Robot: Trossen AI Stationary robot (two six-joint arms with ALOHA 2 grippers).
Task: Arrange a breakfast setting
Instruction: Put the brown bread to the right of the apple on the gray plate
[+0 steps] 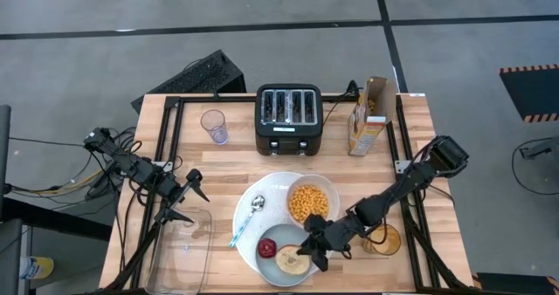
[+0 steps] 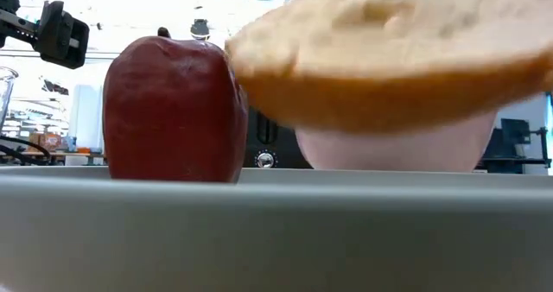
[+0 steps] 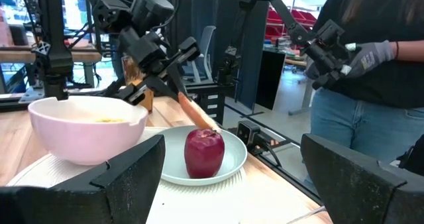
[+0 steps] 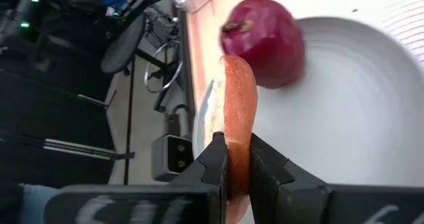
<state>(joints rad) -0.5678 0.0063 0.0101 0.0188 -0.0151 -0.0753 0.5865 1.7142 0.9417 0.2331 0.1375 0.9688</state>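
A large white plate (image 1: 262, 188) holds a white bowl (image 1: 312, 202) of yellow cereal and a blue-handled spoon (image 1: 247, 218). A small pale-blue plate (image 1: 272, 273) at the table's near edge holds a red apple (image 1: 266, 249). My right gripper (image 1: 313, 245) is shut on a toasted bagel half (image 1: 292, 260) just above that plate, beside the apple. My left gripper (image 1: 186, 199) is open and empty at the table's left. My right gripper pinches the bagel half's edge (image 4: 236, 159) between its two fingers, one on each flat face. The fingers slant down from the table's right side. The bagel half is tilted, lifted over the small plate (image 3: 225, 159) next to the apple (image 3: 204, 151).
A black toaster (image 1: 289, 119), a cereal box (image 1: 367, 116) and a clear cup (image 1: 214, 126) stand at the table's far side. A clear container (image 1: 179, 251) lies near left. An amber glass (image 1: 383, 239) sits near right. A gloved person (image 3: 371, 71) stands beyond the table.
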